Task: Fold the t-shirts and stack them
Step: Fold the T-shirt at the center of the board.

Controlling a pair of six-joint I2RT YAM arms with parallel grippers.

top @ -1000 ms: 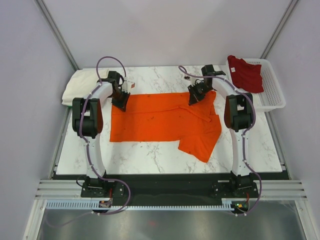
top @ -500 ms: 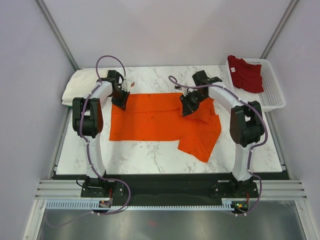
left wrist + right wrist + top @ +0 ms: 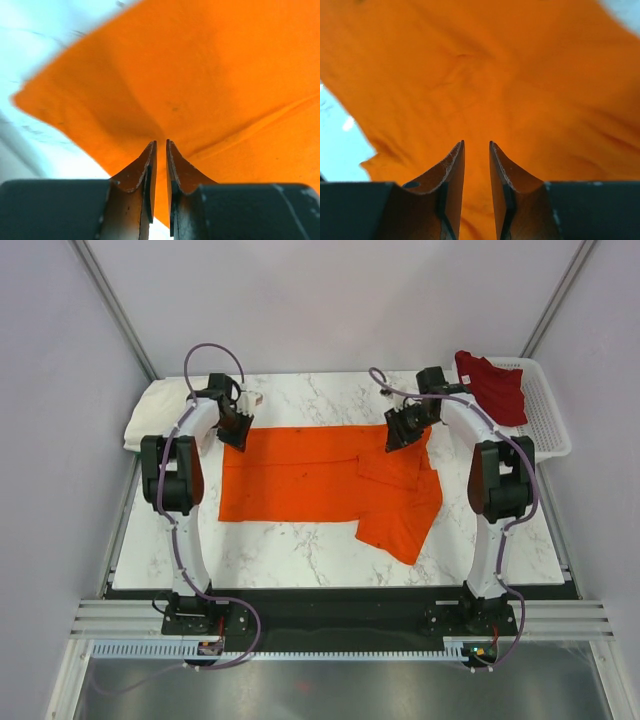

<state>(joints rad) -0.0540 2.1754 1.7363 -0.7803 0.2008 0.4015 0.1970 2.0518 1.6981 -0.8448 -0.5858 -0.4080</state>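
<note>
Pale walls closed in a white marble-patterned tabletop point(image 3: 300, 550), and both arms reached toward its far side. The left gripper point(image 3: 160, 142) had its jaws almost together just above the orange t-shirt point(image 3: 310, 480), holding nothing near the far left corner of the cloth. Creases in the fabric met beneath its fingertips. From that claw the shirt spread away to the right, flat on the marble as a long band, with one flap hanging out toward the near right. The right gripper point(image 3: 476, 143) stood over the shirt's far right end with its jaws a little apart and gripping nothing, the orange cloth lying slack beneath them. Just beyond this claw and to its right, the dark red t-shirt point(image 3: 492, 388) lay crumpled in the white mesh basket point(image 3: 548, 430). To the left of the left claw, the cream-white t-shirt point(image 3: 158, 412) sat folded at the table's far left corner.
</note>
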